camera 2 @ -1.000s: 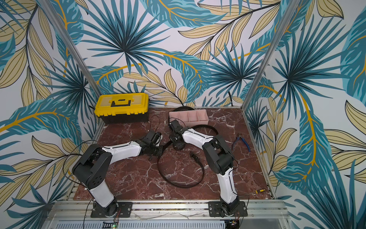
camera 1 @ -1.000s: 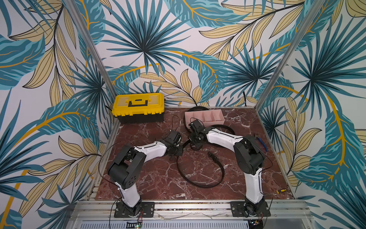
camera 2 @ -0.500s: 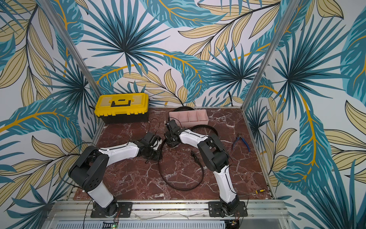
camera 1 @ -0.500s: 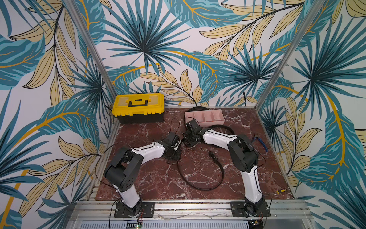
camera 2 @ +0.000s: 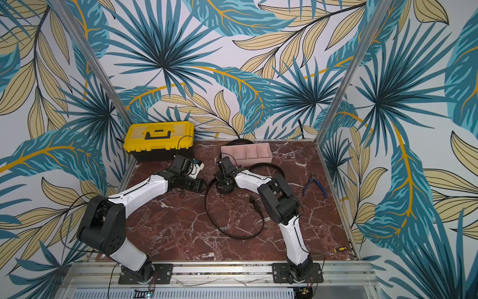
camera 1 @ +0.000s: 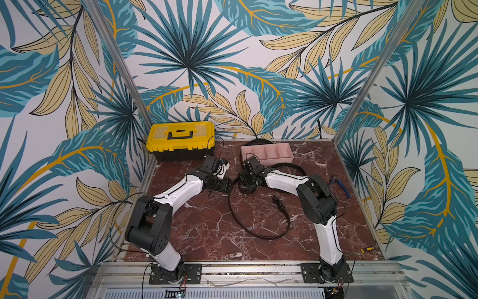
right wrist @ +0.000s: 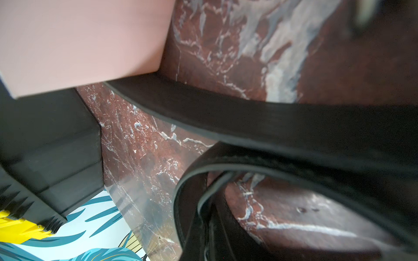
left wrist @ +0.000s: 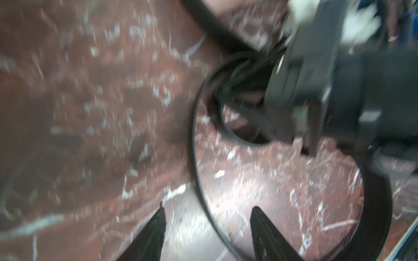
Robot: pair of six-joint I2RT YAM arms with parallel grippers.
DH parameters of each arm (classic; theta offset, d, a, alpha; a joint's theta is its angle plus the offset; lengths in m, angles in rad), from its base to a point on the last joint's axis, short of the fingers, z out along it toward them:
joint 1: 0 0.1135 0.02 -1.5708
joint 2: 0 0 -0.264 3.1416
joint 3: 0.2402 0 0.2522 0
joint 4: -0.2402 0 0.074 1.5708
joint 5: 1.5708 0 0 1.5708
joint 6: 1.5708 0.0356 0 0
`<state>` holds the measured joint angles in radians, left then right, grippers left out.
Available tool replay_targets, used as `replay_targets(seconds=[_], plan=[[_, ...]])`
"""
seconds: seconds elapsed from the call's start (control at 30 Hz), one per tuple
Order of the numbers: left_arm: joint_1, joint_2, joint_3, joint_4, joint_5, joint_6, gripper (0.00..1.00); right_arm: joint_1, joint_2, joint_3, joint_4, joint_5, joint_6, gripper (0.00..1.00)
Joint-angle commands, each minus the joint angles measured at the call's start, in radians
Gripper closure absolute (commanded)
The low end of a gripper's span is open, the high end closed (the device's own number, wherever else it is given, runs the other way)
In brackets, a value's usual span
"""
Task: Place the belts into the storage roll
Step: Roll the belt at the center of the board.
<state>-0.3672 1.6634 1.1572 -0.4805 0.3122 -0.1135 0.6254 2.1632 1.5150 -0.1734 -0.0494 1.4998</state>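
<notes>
Status: nothing is stowed yet. All four compartments of the storage roll [camera 1: 276, 160], at the far edge of the surface [camera 1: 207, 233], are seen empty in both top views. The looped belt [left wrist: 377, 214] is spread over the middle of the surface with its buckle [camera 1: 278, 203] toward the right side. Its other end is wound into a small coil [right wrist: 187, 214] just in front of the storage roll's left end. The right tool [camera 1: 247, 185] is shut and is judged to be pinching the coil's inner turns. Its closed fingertips show at the bottom middle of the right wrist view, at the strap's inner end. The left tool [left wrist: 207, 205] is held apart just beside the coil, with the strap's edge running between its fingers and nothing clamped. The second belt [camera 1: 254, 141] appears to be laid around the outside of the storage roll, with an arc behind it at the far edge and a strap in front. Whether these are one piece cannot be told, and no buckle is made out on it. What is left, as judged: rolling is to be finished, the coil dropped into a compartment, then the same done for the second belt. The left wrist view is motion-blurred, the coil's turns cannot be counted, and in the top views the coil is largely covered by the right tool.
</notes>
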Motion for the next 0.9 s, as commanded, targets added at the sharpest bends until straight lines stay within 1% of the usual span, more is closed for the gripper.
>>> replay_targets(seconds=[0.0, 0.13, 0.2, 0.33, 0.4, 0.47, 0.6, 0.67, 0.73, 0.8, 0.87], plan=[[0.009, 0.117, 0.092, 0.028, 0.119, 0.154, 0.38, 0.003, 0.109, -0.047, -0.147, -0.031, -0.012, 1.00], [0.013, 0.244, 0.184, 0.031, 0.253, 0.244, 0.42, -0.001, 0.111, -0.041, -0.154, -0.033, -0.021, 1.00], [0.014, 0.273, 0.195, 0.045, 0.251, 0.266, 0.43, -0.004, 0.109, -0.039, -0.158, -0.035, -0.021, 1.00], [0.021, 0.303, 0.187, 0.087, 0.275, 0.263, 0.42, -0.012, 0.108, -0.039, -0.157, -0.038, -0.020, 1.00], [0.021, 0.323, 0.186, 0.097, 0.267, 0.258, 0.41, -0.013, 0.112, -0.036, -0.151, -0.047, -0.014, 1.00], [0.018, 0.349, 0.191, 0.098, 0.238, 0.241, 0.42, -0.015, 0.117, -0.032, -0.147, -0.053, -0.009, 1.00], [0.003, 0.378, 0.188, 0.121, 0.121, 0.203, 0.46, -0.015, 0.126, -0.022, -0.147, -0.060, -0.009, 1.00], [-0.005, 0.371, 0.193, 0.122, 0.086, 0.194, 0.47, -0.015, 0.127, -0.019, -0.146, -0.062, -0.009, 1.00], [-0.015, 0.328, 0.190, 0.121, 0.115, 0.199, 0.46, -0.016, 0.128, -0.015, -0.152, -0.062, -0.009, 1.00], [-0.019, 0.256, 0.171, 0.121, 0.149, 0.205, 0.46, -0.018, 0.132, -0.005, -0.160, -0.062, -0.014, 1.00], [-0.020, 0.191, 0.145, 0.119, 0.128, 0.208, 0.44, -0.020, 0.136, 0.001, -0.166, -0.064, -0.016, 1.00]])
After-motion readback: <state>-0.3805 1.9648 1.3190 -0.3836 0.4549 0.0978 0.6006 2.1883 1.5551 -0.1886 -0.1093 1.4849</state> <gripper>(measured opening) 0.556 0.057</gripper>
